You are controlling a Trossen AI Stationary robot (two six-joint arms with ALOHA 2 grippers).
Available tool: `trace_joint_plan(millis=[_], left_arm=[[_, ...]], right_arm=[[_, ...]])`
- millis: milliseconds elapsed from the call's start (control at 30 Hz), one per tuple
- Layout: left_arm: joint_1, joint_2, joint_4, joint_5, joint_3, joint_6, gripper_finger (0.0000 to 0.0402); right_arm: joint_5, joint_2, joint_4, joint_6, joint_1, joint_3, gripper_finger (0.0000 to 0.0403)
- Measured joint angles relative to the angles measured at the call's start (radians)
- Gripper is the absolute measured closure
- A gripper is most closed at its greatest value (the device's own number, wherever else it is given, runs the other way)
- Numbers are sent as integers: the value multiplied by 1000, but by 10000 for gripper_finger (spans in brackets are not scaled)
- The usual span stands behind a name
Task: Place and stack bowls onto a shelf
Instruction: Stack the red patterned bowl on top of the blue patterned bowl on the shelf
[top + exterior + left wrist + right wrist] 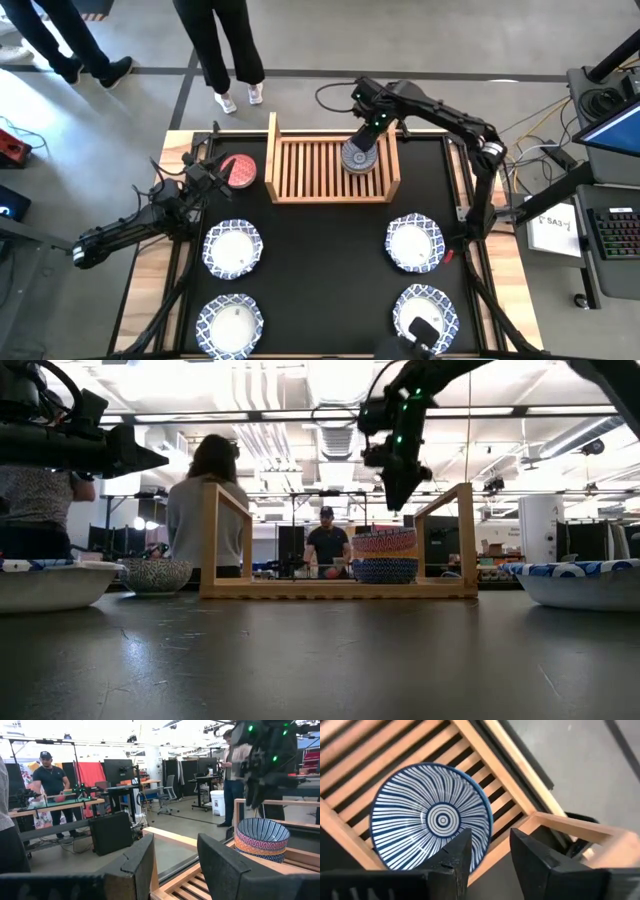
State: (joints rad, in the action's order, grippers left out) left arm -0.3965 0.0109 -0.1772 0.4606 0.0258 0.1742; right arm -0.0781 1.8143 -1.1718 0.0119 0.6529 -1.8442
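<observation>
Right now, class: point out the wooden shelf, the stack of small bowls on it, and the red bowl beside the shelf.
wooden shelf (310, 165): high view, on its bare slatted base.
stack of small bowls (385, 556): low view, on the stack's side wall.
red bowl (240, 170): high view, on its inside centre.

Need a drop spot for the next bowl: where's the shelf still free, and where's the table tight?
The shelf: its slats are bare from the left side board up to the stacked bowls on the right, where the right end effector hovers. The black centre strip is bare between the white bowls. The left edge is crowded by the red bowl.
</observation>
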Motion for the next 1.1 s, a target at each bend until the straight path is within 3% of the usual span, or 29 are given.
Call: trace_joint_plan(millis=[200,567,1000,1100], left_arm=[[0,0,0,0,0,0,267],[0,0,0,0,0,0,267],[0,0,-4,-2,0,-3,267],[0,0,-13,-49,0,-3,267]], right_arm=[[23,-91,9,28,-26,0,275],[342,-192,135,75,-156,0,276],[343,-198,129,103,-324,1,294],[341,-199,129,104,-337,1,298]])
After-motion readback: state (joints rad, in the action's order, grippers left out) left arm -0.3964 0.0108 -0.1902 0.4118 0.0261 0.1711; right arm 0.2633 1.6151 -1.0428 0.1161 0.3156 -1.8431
